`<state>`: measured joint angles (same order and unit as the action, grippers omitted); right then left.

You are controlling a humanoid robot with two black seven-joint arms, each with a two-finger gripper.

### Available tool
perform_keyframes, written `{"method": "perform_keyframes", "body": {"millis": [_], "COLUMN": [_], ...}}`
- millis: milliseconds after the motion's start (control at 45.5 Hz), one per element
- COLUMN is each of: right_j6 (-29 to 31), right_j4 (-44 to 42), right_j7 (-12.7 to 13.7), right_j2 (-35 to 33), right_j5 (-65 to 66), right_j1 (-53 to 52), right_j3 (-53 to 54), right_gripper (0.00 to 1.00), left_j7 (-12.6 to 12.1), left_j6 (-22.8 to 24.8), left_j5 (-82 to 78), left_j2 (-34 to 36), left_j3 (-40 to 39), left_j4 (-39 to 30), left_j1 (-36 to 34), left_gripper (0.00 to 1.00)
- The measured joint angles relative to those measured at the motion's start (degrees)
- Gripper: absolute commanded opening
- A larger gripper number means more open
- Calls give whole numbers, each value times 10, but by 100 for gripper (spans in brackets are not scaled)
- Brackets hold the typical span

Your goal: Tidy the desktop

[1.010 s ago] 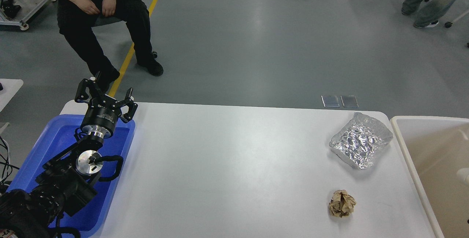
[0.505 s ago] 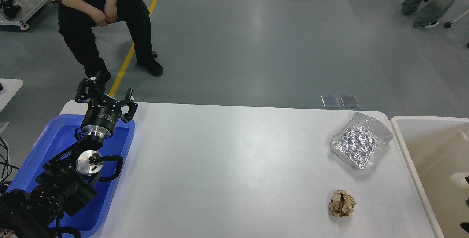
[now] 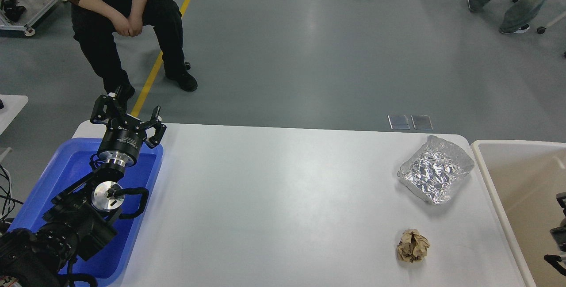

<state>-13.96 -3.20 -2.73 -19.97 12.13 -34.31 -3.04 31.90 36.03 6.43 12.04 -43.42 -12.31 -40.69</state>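
Two scraps left on the large white matte rectangular desktop surface (image 3: 283, 198), far right side.
Left gripper (image 3: 128, 116) jaws apart over blue plastic tray (image 3: 62, 163); right gripper barely in view, jaws: cannot tell. Risks: crumpled foil wrapper (image 3: 435, 170) may crush or slip; brown paper ball (image 3: 412, 245) may roll off before reaching beige bin (image 3: 486, 163).

My black left arm comes in from seven o'clock and angles up toward twelve; its two-finger gripper (image 3: 128, 116) points away from me, fingers spread apart. Of my right arm only dark parts (image 3: 558, 234) show at four o'clock, gripper indistinguishable.
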Motion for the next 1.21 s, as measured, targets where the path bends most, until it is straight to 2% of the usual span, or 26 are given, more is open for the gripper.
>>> {"method": "perform_keyframes", "body": {"millis": [176, 549, 878, 988, 1208], "right_j6": [3, 136, 176, 186, 191], "right_j4": [3, 2, 7, 46, 189], "right_j7": [-1, -4, -5, -5, -7], "right_j2": [3, -2, -10, -28, -97], "right_j5": [-10, -107, -128, -131, -130], "right_j1": [-24, -143, -270, -294, -309], "right_j3": [8, 119, 158, 168, 254], "right_gripper": [100, 100, 100, 100, 100], "left_j7": [0, 0, 0, 0, 0], "left_j6": [0, 0, 0, 0, 0], "left_j5": [0, 0, 0, 0, 0], "left_j2": [0, 0, 0, 0, 0], "left_j3": [0, 0, 0, 0, 0], "left_j4": [0, 0, 0, 0, 0], "left_j1": [0, 0, 0, 0, 0], "left_gripper": [100, 100, 100, 100, 100]}}
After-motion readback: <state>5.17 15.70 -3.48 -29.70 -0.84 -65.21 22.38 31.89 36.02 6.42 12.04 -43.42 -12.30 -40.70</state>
